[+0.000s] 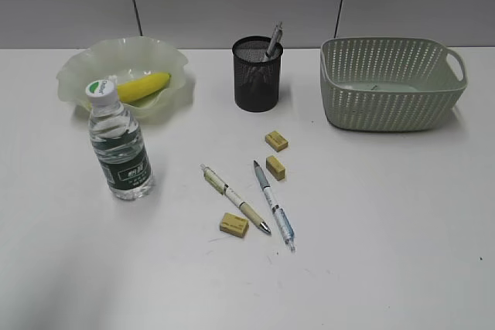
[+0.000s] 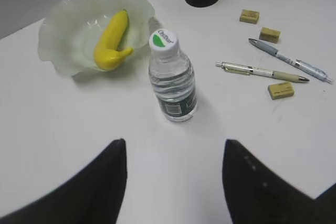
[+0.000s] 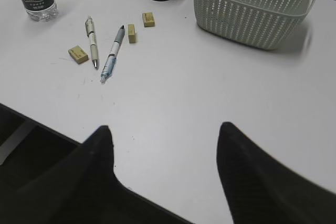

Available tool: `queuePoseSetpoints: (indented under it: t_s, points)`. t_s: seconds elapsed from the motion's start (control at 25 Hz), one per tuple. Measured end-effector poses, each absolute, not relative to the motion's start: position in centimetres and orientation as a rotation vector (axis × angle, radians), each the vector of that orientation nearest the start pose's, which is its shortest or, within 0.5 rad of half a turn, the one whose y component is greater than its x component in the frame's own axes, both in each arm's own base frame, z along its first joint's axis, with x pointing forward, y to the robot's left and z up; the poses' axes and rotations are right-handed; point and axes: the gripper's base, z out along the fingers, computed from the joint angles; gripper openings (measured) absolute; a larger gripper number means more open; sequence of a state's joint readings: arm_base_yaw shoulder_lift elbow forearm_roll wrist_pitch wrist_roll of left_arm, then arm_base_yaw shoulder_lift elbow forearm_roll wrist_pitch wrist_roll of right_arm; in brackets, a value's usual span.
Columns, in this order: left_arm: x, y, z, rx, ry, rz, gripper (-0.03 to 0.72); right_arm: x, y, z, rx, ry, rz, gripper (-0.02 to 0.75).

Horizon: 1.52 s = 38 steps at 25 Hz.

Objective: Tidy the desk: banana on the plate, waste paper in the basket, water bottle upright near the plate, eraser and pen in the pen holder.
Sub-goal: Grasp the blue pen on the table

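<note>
White bench (image 1: pixel 387 229) fills the scene; both the left end effector (image 2: pixel 173 182) and the right end effector (image 3: pixel 165 166) hover apart, holding nothing. Mid-bench lie two pens (image 1: pixel 236 199) and three erasers (image 1: pixel 233 225). Toward the left edge the water bottle (image 1: pixel 117 143) stands upright beside the plate (image 1: pixel 174 63) holding the banana (image 1: pixel 143 86). Farther back stand the pen holder (image 1: pixel 257 75) and, right, the basket (image 1: pixel 390 86).

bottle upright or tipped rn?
Upright: the water bottle stands on its base, white cap on top, beside the plate; no gripper touches it.
</note>
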<state>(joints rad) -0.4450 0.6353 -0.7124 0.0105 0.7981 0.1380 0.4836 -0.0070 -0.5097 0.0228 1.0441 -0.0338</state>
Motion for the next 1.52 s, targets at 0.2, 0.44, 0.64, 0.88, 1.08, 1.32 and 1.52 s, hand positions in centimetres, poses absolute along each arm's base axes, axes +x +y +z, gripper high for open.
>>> queuePoseSetpoints:
  t_s: [0.2,0.44,0.64,0.88,1.08,1.32,1.52]
  points:
    - [17.1,-8.3,34.1,0.720,2.235,-0.150,0.435,-0.7,-0.1,28.1,-0.519,1.957,0.313,0.494]
    - [22.5,-13.3,35.7,0.998,2.152,-0.170,0.435,-0.7,-0.1,28.1,-0.519,1.956,0.313,0.494]
    - [24.8,-17.4,35.4,1.262,2.035,-0.130,0.435,-0.6,-0.1,28.1,-0.520,1.956,0.311,0.494]
    - [26.9,-21.6,32.5,1.512,1.963,-0.066,0.435,-0.6,-0.2,28.1,-0.520,1.956,0.310,0.494]
    - [28.3,-24.7,29.2,1.680,1.925,-0.047,0.435,-0.6,-0.2,28.1,-0.520,1.956,0.310,0.494]
    - [28.8,-27.3,23.9,1.921,1.883,0.034,0.435,-0.6,-0.2,28.1,-0.520,1.956,0.309,0.494]
    - [29.3,-28.5,20.8,2.092,1.747,0.171,0.435,-0.6,-0.2,28.1,-0.520,1.956,0.308,0.494]
